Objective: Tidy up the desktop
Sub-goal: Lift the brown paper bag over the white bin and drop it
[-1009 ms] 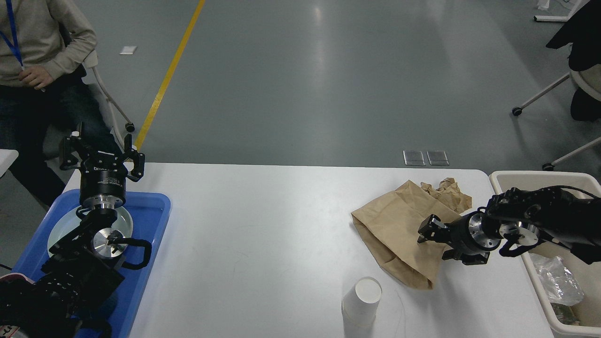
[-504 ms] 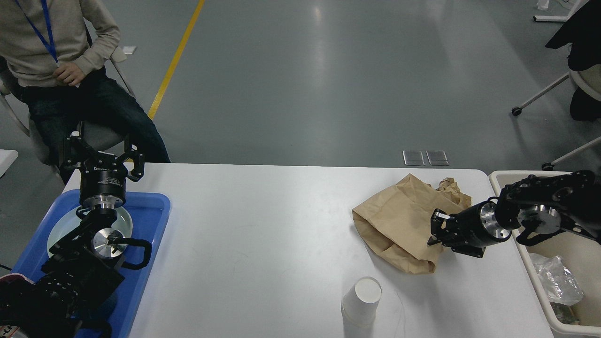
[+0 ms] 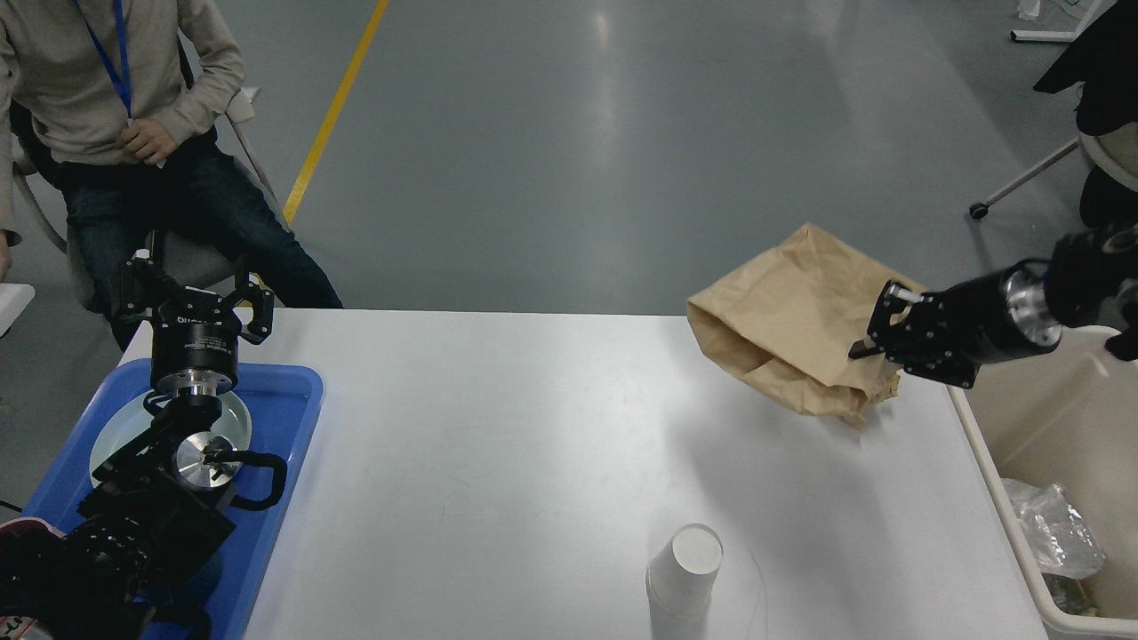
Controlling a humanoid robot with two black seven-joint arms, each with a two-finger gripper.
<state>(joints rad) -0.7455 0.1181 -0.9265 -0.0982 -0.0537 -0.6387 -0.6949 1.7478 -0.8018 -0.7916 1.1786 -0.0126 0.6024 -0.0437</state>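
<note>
Head view: right gripper [image 3: 876, 333] apparently pinches paper bag [image 3: 791, 324] above desktop [image 3: 498, 444]; left gripper [image 3: 191, 298] splayed, empty.

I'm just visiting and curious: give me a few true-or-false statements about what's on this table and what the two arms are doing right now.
1. The right gripper holds the brown paper bag above the desktop. True.
2. The white paper cup lies inside the blue tray. False: it stands on the desktop, near the front edge.
3. The left gripper's fingers are spread open, holding nothing. True.
4. The beige bin is at the table's left end. False: it is at the right end.
</note>
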